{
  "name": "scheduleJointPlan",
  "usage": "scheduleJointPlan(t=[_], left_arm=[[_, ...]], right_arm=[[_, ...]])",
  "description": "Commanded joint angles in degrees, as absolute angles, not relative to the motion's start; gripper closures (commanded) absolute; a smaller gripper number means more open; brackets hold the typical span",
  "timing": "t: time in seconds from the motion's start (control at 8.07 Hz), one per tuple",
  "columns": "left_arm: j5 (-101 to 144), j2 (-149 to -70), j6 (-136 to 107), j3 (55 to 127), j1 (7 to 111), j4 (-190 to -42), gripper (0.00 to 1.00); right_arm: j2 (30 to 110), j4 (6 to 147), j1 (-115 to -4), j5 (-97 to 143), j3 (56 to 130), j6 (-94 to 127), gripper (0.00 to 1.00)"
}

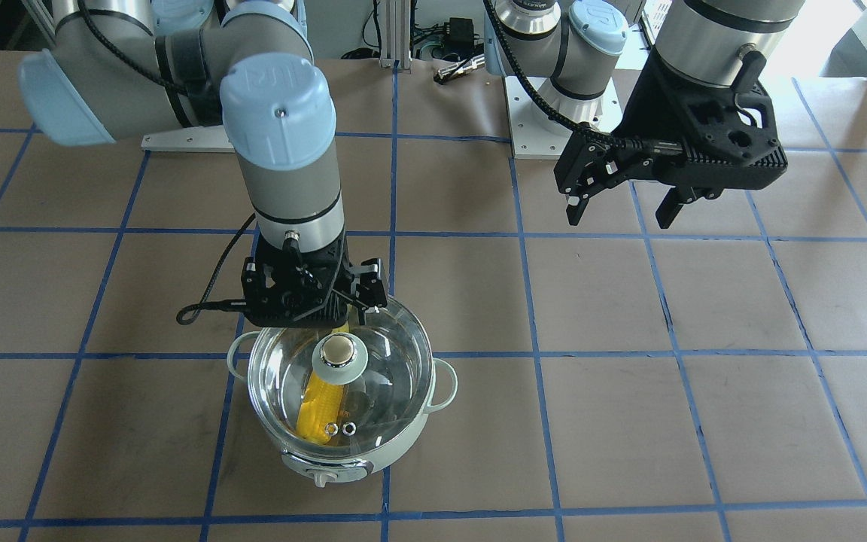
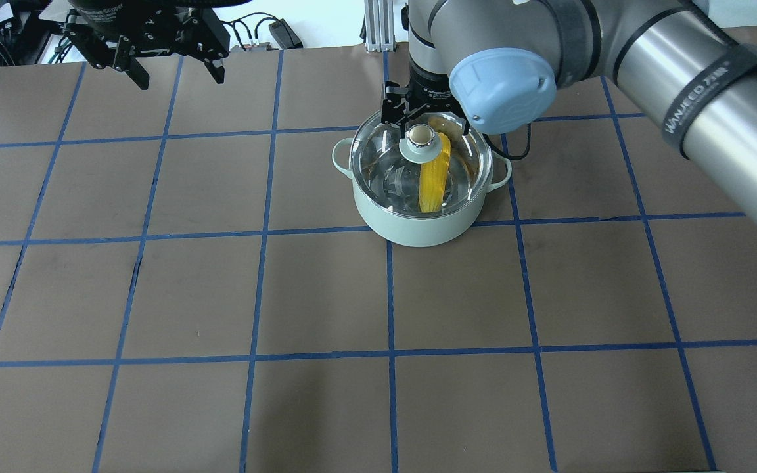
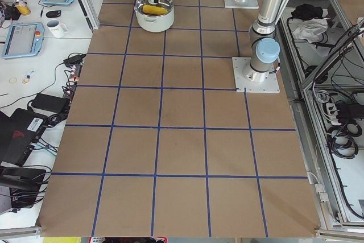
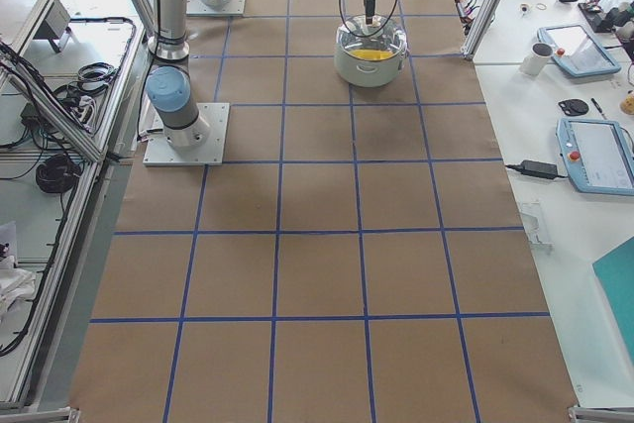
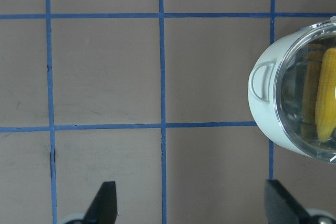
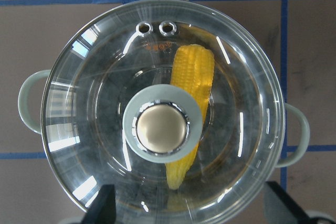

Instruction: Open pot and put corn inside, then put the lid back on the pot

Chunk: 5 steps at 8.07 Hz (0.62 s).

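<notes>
The pale mint-green pot (image 1: 328, 470) stands on the brown table, and also shows in the overhead view (image 2: 411, 230). The clear glass lid (image 1: 388, 361) sits on it, its beige knob (image 6: 161, 126) at the centre. The yellow corn (image 6: 195, 72) lies inside under the glass, seen too from the front (image 1: 318, 410). My right gripper (image 6: 191, 208) hovers open above the lid with its fingers spread, touching nothing; in the front view it (image 1: 318, 320) is over the pot's far rim. My left gripper (image 2: 178, 75) is open and empty, well away from the pot (image 5: 268, 119).
Blue tape lines grid the table. The two arm bases (image 1: 561, 120) stand at the robot's side. A black cable (image 1: 208, 301) hangs from the right wrist next to the pot. Side benches hold tablets (image 4: 594, 151) and a mug (image 4: 541, 56).
</notes>
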State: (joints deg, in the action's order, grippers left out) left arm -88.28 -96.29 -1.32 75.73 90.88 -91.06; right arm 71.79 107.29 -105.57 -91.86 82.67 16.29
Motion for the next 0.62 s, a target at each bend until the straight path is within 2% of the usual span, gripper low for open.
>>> scheduleJointPlan(t=[0.0,0.5], left_arm=[[-88.3,-96.1,-1.3,75.8,91.0,-91.1,0.00],[-88.4,-96.1,-1.2,75.4,91.0,-91.1,0.00]], right_arm=[[84.6,106.9,-105.6,-91.8,92.0,16.1,0.00],[90.2,95.0,-102.3,-92.2,91.8,11.1,0.00]])
